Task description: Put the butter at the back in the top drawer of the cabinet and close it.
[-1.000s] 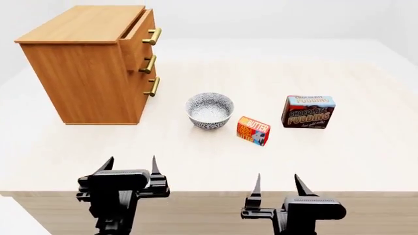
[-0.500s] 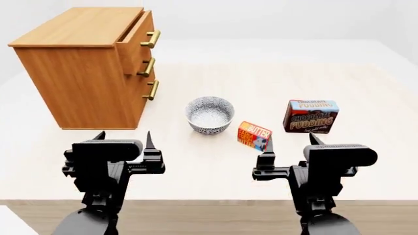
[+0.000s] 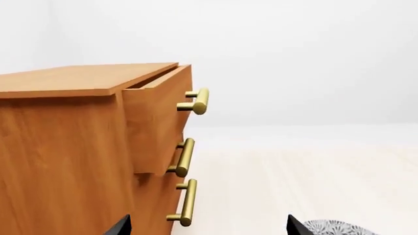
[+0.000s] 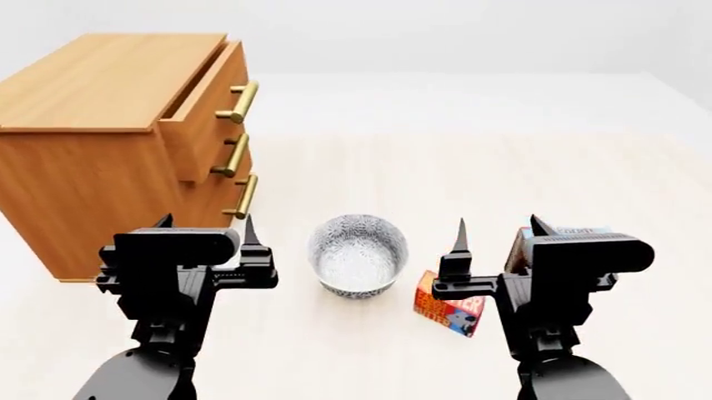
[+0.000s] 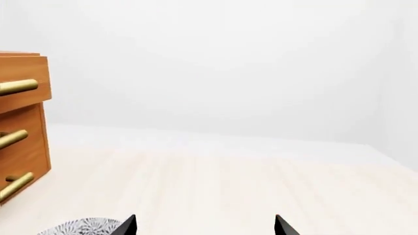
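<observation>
The butter (image 4: 446,312), a small orange-red carton, lies on the table just right of the bowl, partly hidden behind my right gripper (image 4: 498,225). That gripper hangs open above it, holding nothing. The cabinet (image 4: 89,175) stands at the left, and its top drawer (image 4: 198,112) is pulled out a little. My left gripper (image 4: 206,227) is open in front of the cabinet's lower corner. In the left wrist view the top drawer (image 3: 156,112) juts out past the two lower ones, beyond the open left gripper (image 3: 207,227). The right gripper (image 5: 204,226) faces bare table; the butter is out of that view.
A patterned bowl (image 4: 356,254) sits between the two grippers; its rim also shows as the bowl (image 3: 333,227) and the bowl (image 5: 81,226). The chocolate pudding box (image 4: 581,231) is mostly hidden behind the right gripper. Pale tabletop (image 4: 468,158) stretches behind.
The head view has moved in toward the table, so cabinet, bowl and butter sit lower and larger. Both grippers stay open and now overlap the cabinet's lower corner and the butter.
</observation>
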Motion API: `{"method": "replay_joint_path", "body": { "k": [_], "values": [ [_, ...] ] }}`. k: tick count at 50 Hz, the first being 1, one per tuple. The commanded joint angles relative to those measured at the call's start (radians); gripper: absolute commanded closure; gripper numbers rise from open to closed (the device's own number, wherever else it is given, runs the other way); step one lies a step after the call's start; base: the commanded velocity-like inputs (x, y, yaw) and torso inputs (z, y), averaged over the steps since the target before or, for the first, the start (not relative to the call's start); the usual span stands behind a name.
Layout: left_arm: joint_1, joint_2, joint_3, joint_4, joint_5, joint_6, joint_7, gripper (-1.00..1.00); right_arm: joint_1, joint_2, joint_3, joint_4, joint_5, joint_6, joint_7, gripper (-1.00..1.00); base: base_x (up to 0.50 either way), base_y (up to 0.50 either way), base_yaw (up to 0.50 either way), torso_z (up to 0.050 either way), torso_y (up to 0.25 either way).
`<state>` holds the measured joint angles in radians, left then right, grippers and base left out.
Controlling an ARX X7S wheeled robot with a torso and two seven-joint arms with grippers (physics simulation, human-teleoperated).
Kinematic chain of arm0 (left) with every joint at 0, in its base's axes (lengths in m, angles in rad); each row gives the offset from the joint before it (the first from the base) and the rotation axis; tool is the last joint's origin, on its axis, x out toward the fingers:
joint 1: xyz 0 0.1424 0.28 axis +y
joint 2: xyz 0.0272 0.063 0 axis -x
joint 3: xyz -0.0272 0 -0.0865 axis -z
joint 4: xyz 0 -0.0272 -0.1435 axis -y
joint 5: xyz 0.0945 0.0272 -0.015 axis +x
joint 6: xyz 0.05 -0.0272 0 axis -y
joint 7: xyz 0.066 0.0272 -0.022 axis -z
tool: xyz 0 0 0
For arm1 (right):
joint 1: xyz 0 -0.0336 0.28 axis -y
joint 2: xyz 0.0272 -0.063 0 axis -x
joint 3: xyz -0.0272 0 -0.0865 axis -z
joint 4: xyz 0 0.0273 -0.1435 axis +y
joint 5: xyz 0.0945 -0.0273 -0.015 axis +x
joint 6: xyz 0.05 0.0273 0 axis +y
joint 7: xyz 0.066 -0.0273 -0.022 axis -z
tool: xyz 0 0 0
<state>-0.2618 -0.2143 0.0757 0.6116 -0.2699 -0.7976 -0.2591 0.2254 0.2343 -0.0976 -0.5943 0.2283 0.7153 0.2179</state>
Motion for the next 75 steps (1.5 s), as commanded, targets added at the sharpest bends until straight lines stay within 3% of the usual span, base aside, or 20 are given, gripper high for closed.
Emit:
{"method": "replay_joint_path", "body": {
  "k": [1,18,31,43,52,54,57,62,67,75],
  "values": [
    [-0.003,-0.006,0.002,0.011,-0.008,-0.011,-0.007,-1.0,0.002,0.005,0.0,-0.009,0.008,0.005,0.004,-1.0,0.5,0.0,0.0,0.0,0.0],
    [-0.002,-0.011,0.003,0.02,-0.02,-0.018,-0.016,-1.0,-0.002,0.008,0.003,-0.016,0.019,-0.002,0.012,-1.0,0.49,0.0,0.0,0.0,0.001],
    [0.002,-0.03,-0.014,0.088,-0.063,-0.083,-0.014,-1.0,-0.02,0.012,0.011,-0.027,0.028,-0.03,0.015,-1.0,0.0,0.0,0.0,0.0,0.0],
    [-0.111,-0.045,-0.117,0.28,-0.191,-0.392,-0.045,-1.0,-0.023,0.016,0.018,-0.024,0.041,-0.037,0.015,-1.0,0.0,0.0,0.0,0.0,0.0],
    [-0.348,-0.021,-0.257,0.37,-0.334,-0.767,-0.066,-1.0,-0.02,0.02,0.021,-0.021,0.051,-0.029,0.017,-1.0,0.0,0.0,0.0,0.0,0.0],
    [-0.389,-0.06,-0.291,0.323,-0.511,-0.772,-0.193,-1.0,-0.019,0.021,0.023,-0.021,0.054,-0.027,0.016,-1.0,0.0,0.0,0.0,0.0,0.0],
    [-0.484,-0.141,-0.323,0.208,-0.892,-0.771,-0.499,-1.0,-0.019,0.021,0.024,-0.021,0.057,-0.026,0.016,-1.0,0.0,0.0,0.0,0.0,0.0],
    [-0.641,-0.227,-0.275,0.048,-1.226,-0.762,-0.793,-1.0,-0.018,0.024,0.024,-0.019,0.063,-0.026,0.014,-1.0,0.0,0.0,0.0,0.0,0.0],
    [-0.785,-0.3,-0.158,-0.111,-1.416,-0.744,-0.938,-1.0,-0.018,0.026,0.025,-0.018,0.07,-0.025,0.012,-1.0,0.0,0.0,0.0,0.0,0.0],
    [-1.0,-0.346,0.031,-0.315,-1.526,-0.733,-1.052,-1.0,-0.018,0.03,0.029,-0.018,0.081,-0.025,0.01,-1.0,0.0,0.0,0.0,0.0,0.0]
  ]
}}
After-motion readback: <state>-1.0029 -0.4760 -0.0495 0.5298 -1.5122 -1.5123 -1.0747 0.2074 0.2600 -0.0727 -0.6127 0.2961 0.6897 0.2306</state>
